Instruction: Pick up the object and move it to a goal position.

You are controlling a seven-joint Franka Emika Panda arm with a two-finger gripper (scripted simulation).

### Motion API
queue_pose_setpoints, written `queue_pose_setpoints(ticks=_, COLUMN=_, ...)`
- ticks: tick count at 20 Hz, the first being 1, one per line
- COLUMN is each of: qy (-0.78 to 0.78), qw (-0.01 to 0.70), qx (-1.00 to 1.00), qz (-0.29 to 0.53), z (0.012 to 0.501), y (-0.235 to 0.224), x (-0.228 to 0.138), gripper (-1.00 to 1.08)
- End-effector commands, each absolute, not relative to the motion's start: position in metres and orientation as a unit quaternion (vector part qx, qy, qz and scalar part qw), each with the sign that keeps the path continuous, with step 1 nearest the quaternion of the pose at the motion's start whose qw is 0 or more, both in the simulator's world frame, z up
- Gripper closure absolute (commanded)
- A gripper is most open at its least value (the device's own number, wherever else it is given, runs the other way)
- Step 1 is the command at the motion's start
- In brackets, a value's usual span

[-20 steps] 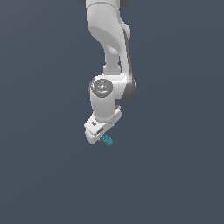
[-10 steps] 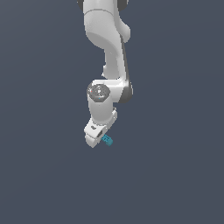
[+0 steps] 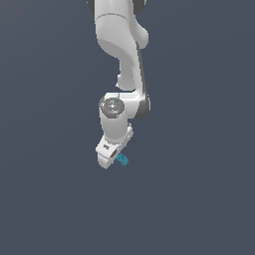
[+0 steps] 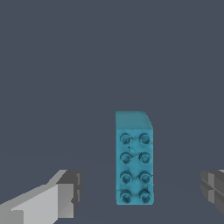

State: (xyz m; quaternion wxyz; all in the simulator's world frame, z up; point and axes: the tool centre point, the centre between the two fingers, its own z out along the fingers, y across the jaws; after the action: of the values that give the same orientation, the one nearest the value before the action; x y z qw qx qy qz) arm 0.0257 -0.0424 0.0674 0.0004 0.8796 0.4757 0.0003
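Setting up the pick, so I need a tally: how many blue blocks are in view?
1. The blue block lies on the gray floor between the open gripper's fingertips, touching neither. The arm may hide others.

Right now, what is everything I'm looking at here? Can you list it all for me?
Block: one, teal-blue, with two rows of round studs on top; lies on the floor between the gripper's two fingers, touching neither; in the exterior view it peeks out beside the gripper's lower end.
Floor: one, plain dark grey-blue, fills the background in both views.
Robot arm: one, white with dark joints, reaching down from the top of the exterior view.
Gripper: one, white with grey fingertips, open, straddling the block.
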Motion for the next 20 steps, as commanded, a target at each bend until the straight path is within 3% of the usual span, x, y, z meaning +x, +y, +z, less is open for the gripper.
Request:
queue_pose_setpoints(ticks=1, qy=0.476, qw=0.000, qx=0.879, qz=0.000, z=0.059, y=-0.042, x=0.025, gripper=-0.92)
queue_pose_setpoints(ticks=12, qy=0.477, qw=0.000, qx=0.879, qz=0.000, z=0.022, y=-0.042, x=0.025, gripper=-0.92)
queue_pose_setpoints(ticks=13, qy=0.477, qw=0.000, qx=0.879, qz=0.000, z=0.022, y=-0.042, x=0.025, gripper=1.08)
queue_pose_setpoints(ticks=20, qy=0.477, qw=0.000, qx=0.879, qz=0.000, z=0.022, y=-0.042, x=0.025, gripper=1.08)
